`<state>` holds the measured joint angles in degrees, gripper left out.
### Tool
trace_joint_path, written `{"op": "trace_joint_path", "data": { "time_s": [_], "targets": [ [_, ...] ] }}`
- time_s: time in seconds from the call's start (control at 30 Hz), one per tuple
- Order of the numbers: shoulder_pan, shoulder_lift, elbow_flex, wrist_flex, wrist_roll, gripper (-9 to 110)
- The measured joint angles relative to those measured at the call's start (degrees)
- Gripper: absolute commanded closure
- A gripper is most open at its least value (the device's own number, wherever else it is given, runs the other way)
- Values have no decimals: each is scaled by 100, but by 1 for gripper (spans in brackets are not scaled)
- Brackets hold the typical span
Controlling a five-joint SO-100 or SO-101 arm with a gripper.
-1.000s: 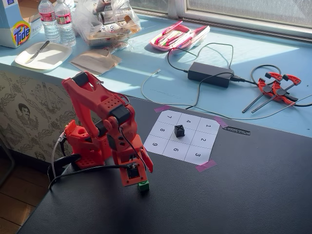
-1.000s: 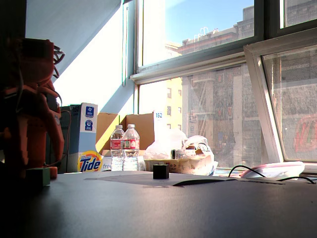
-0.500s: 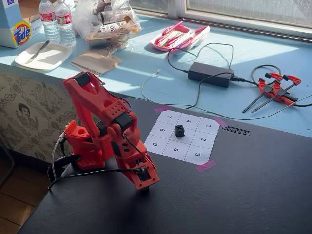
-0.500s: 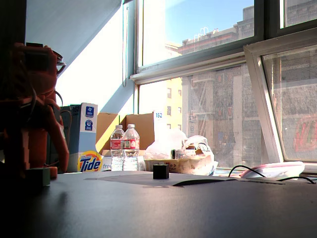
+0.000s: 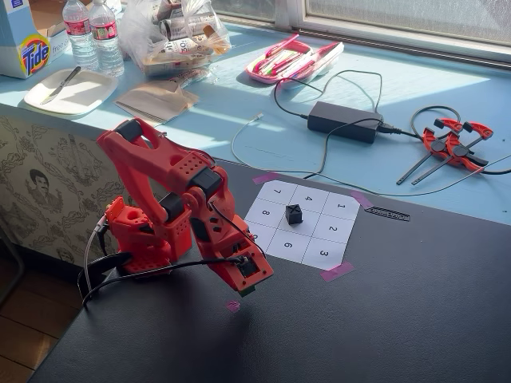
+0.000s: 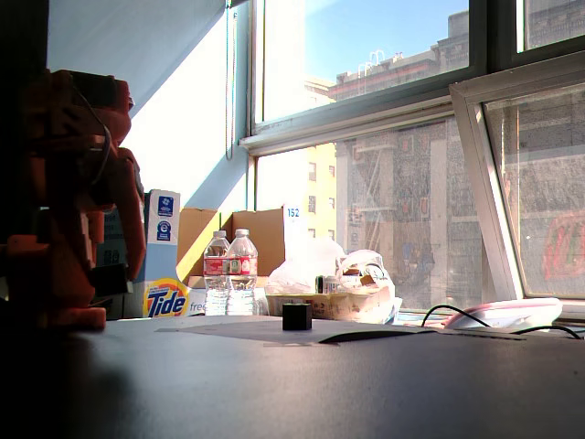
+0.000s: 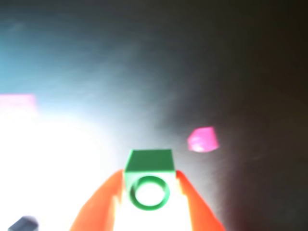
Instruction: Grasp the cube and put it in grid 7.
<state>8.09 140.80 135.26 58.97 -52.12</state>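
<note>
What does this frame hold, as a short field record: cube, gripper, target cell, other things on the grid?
cube: green cube between the orange fingers, lifted off the black table
gripper: gripper shut on the cube, short of the paper grid
target cell: grid 7, far corner cell, empty
grid occupant: black cube on the centre cell
table mark: pink tape scrap under the gripper
</note>
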Motion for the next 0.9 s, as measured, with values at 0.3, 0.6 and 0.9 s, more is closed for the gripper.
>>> {"op": "trace_joint_path", "data": {
  "time_s": [0.3,0.6,0.9],
  "targets": [
    [-3850,-1239,-3454,932,1485,101],
    [-6653,-3753,-5845,1327,1239,101],
    [-6732,-4298,-5142,457,905,101]
  ]
}}
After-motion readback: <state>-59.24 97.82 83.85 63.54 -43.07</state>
